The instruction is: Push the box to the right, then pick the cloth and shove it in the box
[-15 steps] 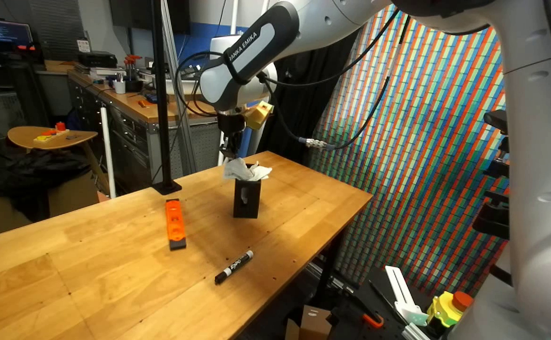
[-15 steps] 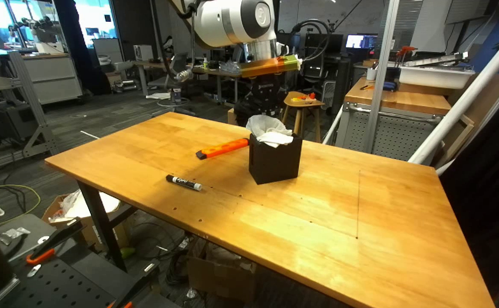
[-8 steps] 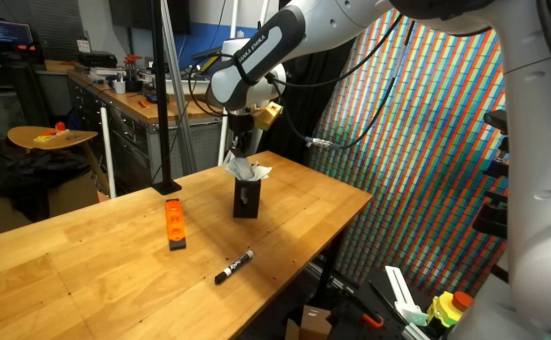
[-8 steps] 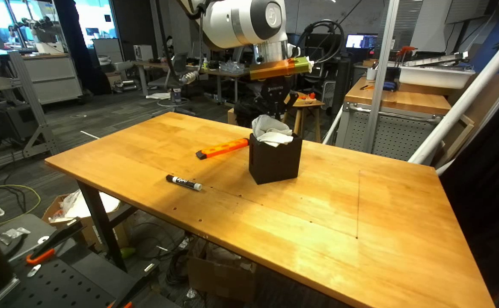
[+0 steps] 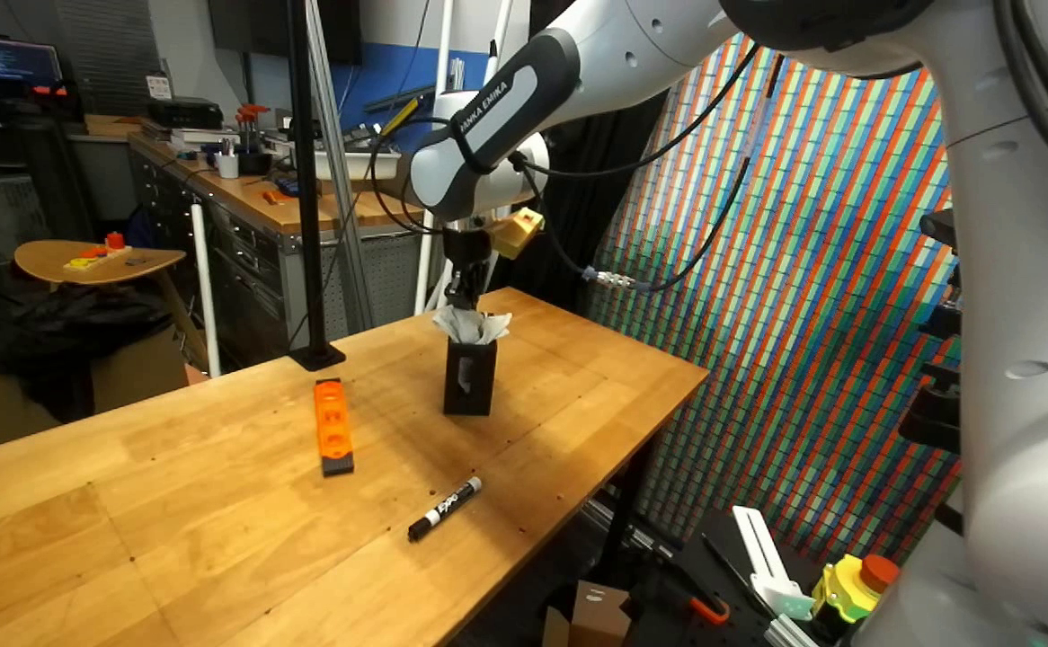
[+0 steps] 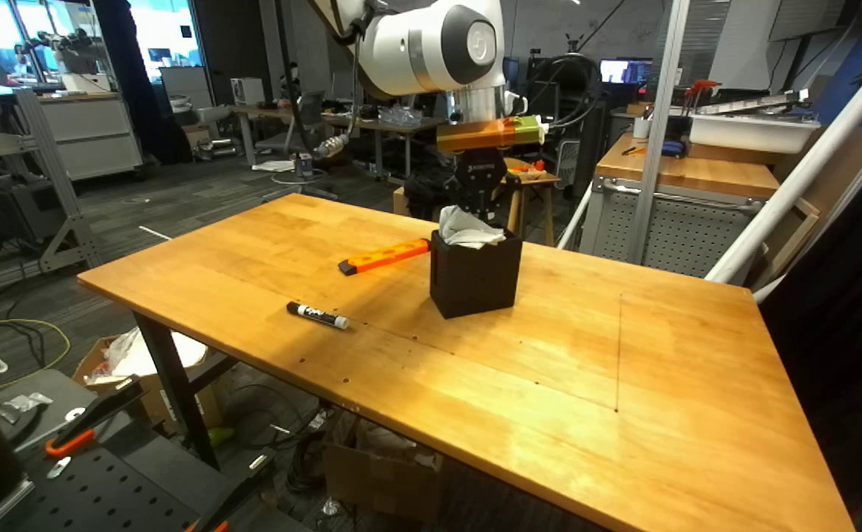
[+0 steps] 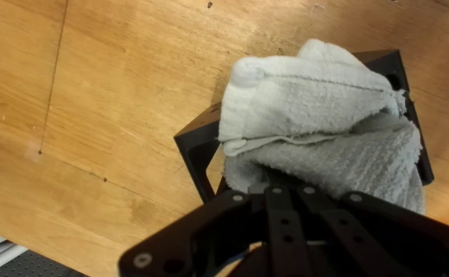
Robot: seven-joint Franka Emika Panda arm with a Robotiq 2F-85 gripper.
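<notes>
Pincer point(image 7: 288, 185) is pressed together over the cloth point(image 7: 309, 104), lower centre of wrist view; cloth sits partly inside the box point(image 7: 195, 152), bulging above its rim; worktop point(image 7: 124, 84) stretches widely leftward, its edge at lower left.

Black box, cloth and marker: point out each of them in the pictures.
Black box point(image 6: 480, 281): in an exterior view, on its side wall.
Cloth point(image 7: 320, 115): in the wrist view, on its folded top flap.
Marker point(image 5: 445, 509): in an exterior view, on the middle of its barrel.
</notes>
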